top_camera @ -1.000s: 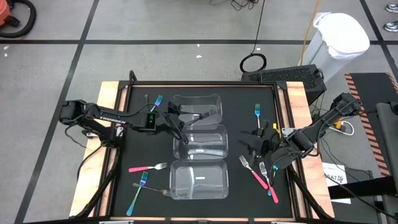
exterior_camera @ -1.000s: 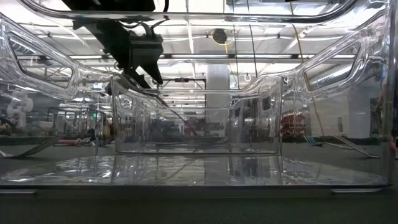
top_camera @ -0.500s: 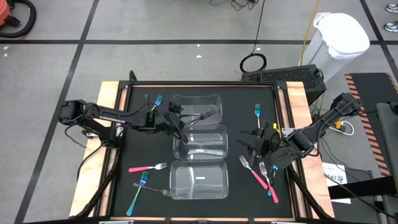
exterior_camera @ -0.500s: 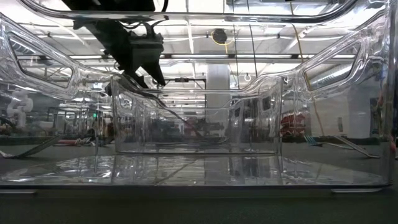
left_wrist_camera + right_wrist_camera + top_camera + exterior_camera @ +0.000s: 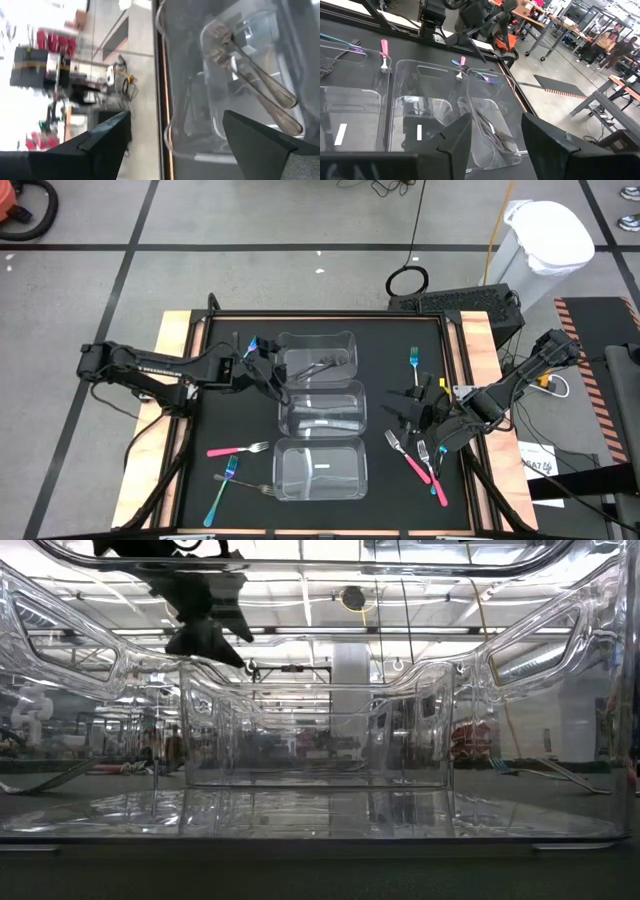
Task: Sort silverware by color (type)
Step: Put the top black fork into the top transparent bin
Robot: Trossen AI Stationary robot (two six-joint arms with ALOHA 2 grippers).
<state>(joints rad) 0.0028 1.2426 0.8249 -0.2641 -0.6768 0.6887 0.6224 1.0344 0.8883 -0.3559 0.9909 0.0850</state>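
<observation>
Worktop: black mat surface (image 5: 230, 410) with pale wooden edges, carrying three clear rectangular plastic containers in a row down its middle.
Far container: clear plastic tub (image 5: 345, 340) holding two all-grey metal forks (image 5: 322, 364), which lie side by side in the left wrist view (image 5: 260, 82).
Middle container: clear tub (image 5: 357, 395) with no cutlery in it.
Near container: clear tub (image 5: 360, 480), a white label on its base.
Left pincer: (image 5: 268, 370) at the far container's left edge, fingers spread wide with nothing between them; one finger (image 5: 107, 135) shows dark in its own wrist view.
Right pincer: (image 5: 402, 410) just right of the middle container, fingers partly apart with nothing between them.
Loose forks, left side: pink-handled fork (image 5: 238, 449) and teal-handled fork (image 5: 222, 488) near the front corner; a blue-handled fork (image 5: 252, 343) beside the left pincer.
Loose forks, right side: teal-handled fork (image 5: 414, 367) toward the back; pink-handled fork (image 5: 410, 457) and more near the right arm.
</observation>
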